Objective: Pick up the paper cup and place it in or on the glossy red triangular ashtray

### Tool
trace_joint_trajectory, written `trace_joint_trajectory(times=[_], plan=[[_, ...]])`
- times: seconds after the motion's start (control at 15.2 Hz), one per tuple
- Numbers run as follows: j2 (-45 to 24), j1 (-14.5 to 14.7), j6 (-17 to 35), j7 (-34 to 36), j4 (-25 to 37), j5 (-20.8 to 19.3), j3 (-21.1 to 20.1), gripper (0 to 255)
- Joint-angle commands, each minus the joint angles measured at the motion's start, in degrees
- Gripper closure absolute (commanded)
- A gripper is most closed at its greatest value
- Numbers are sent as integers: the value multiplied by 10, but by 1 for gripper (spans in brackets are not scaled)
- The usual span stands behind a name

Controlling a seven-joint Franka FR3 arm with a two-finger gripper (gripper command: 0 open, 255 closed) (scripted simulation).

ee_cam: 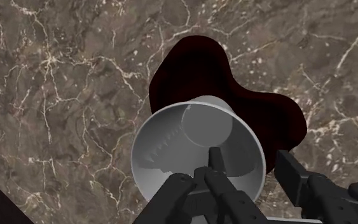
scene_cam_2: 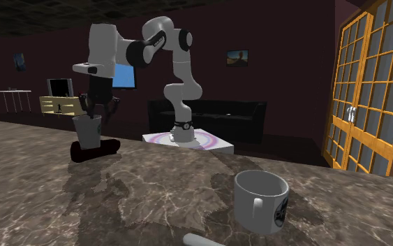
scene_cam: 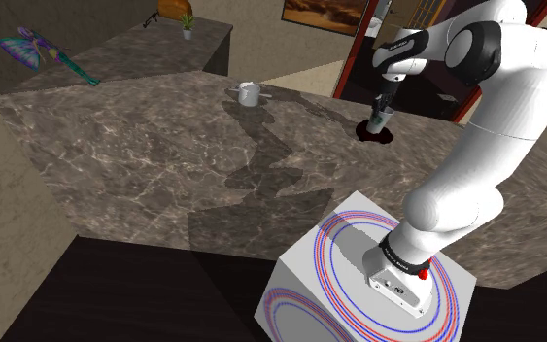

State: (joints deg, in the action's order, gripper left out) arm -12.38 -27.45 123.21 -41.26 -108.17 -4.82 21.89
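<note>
At the far left of the second exterior view, a low cabinet (scene_cam_2: 61, 105) carrying a dark screen stands well behind the brown marbled tabletop (scene_cam_2: 153, 192). Next comes the paper cup (scene_cam_2: 88, 131), drawn pale grey. It stands upright on the dark red ashtray (scene_cam_2: 97, 149), which lies flat on the tabletop. The black jaws hang directly above the cup, spread wide with a finger (scene_cam_2: 85, 105) over each side of the rim; they are released and clasp nothing. Further right, the white arm (scene_cam_2: 177, 77) arches down to its stand (scene_cam_2: 191, 142), with a dark sofa (scene_cam_2: 212, 115) behind it. Nearer the camera, a grey mug (scene_cam_2: 260, 201) with a handle and a dark emblem sits on the tabletop, well apart from the cup. Glazed wooden doors (scene_cam_2: 369, 91) fill the right side.

From the shoulder view's left come a colourful winged figure (scene_cam: 38, 51), then a potted plant (scene_cam: 187, 23) on a further surface. After them the mug (scene_cam: 249, 93) sits on the tabletop. The cup (scene_cam: 378, 119) on the ashtray (scene_cam: 375, 135) is under the arm's hand. The ringed stand (scene_cam: 368, 282) is at the lower right.

The wrist view looks down into the cup's open mouth (ee_cam: 165, 146), with the ashtray's dark lobes (ee_cam: 196, 70) showing beyond it. One finger (ee_cam: 217, 168) lies over the cup's inside, and the other is outside the rim, with a wide gap between them.
</note>
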Motion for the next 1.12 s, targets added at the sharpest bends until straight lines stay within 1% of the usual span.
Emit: trace_joint_trajectory(times=[0.0,0.26,0.53,1.06], plan=[[0,0,0,0,0,0,0,0],[0,0,0,0,0,0,0,0],[29,8,-66,6,38,-9,-1,0],[29,8,-66,6,38,-9,-1,0]])
